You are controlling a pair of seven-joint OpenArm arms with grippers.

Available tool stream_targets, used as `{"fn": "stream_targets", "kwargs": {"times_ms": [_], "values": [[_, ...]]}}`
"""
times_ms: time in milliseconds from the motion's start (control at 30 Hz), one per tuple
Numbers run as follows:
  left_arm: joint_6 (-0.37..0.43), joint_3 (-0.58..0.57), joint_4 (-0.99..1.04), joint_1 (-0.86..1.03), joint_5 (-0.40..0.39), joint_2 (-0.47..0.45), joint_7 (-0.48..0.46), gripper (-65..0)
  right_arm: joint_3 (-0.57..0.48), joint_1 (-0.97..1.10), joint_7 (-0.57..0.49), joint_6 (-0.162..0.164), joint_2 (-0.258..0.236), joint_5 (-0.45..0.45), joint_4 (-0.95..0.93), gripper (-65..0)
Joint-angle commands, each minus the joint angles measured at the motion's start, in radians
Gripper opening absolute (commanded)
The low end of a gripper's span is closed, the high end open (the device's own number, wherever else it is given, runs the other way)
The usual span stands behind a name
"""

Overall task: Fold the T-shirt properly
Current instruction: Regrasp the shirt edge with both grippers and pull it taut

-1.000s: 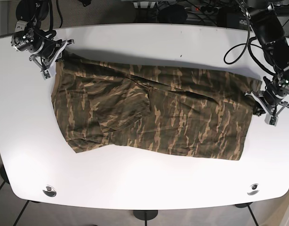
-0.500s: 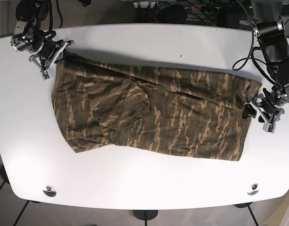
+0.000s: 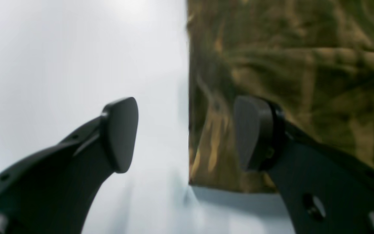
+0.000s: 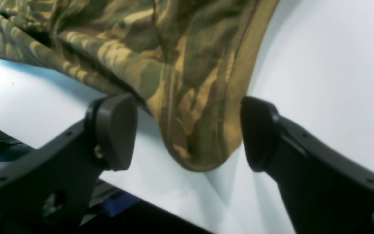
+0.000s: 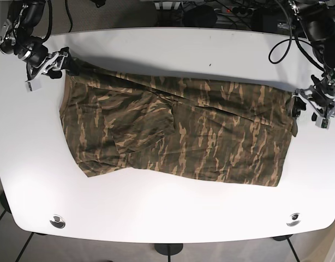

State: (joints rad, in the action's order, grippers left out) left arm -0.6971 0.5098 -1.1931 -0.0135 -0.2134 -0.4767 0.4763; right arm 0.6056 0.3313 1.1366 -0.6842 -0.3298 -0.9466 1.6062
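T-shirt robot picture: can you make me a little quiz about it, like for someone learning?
1. True or false: the camouflage T-shirt lies spread on the white table.
2. The right tool is: A) shut on the shirt, B) open with a shirt corner between its pads, C) far from the shirt.
3. Fill in: in the left wrist view, the left tool is open, with one pad over bare table and the other over the ____.

Key: 1 true; 2 B; 3 shirt.
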Motion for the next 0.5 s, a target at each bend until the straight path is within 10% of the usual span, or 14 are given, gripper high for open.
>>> {"fn": "stream_targets", "kwargs": {"times_ms": [33, 100, 267, 300, 500], "values": [[-0.001, 0.008, -0.014, -0.016, -0.016, -0.007, -0.024, -21.8, -0.033, -0.007, -0.013, -0.009, -0.012, 0.022, 0.012, -18.5], [-0.001, 0.002, 0.003, -0.015, -0.016, 0.005, -0.024, -25.3, -0.043, -0.01, -0.013, -0.009, 0.025, 0.077, 0.013, -22.0], [-0.001, -0.007, 0.074, -0.015, -0.016, 0.005, -0.024, -56.5, -0.043, -0.011, -0.03, -0.009, 0.053, 0.145, 0.013, -63.1], [-0.001, -0.006, 0.072, -0.015, -0.016, 0.003, -0.024, -64.7, -0.043, -0.01, -0.03, -0.009, 0.053, 0.146, 0.013, -62.3], [-0.001, 0.066, 0.035, 0.063, -0.016, -0.001, -0.02, -64.7, 0.06, -0.002, 0.049, -0.014, 0.044, 0.148, 0.013, -63.1]]}}
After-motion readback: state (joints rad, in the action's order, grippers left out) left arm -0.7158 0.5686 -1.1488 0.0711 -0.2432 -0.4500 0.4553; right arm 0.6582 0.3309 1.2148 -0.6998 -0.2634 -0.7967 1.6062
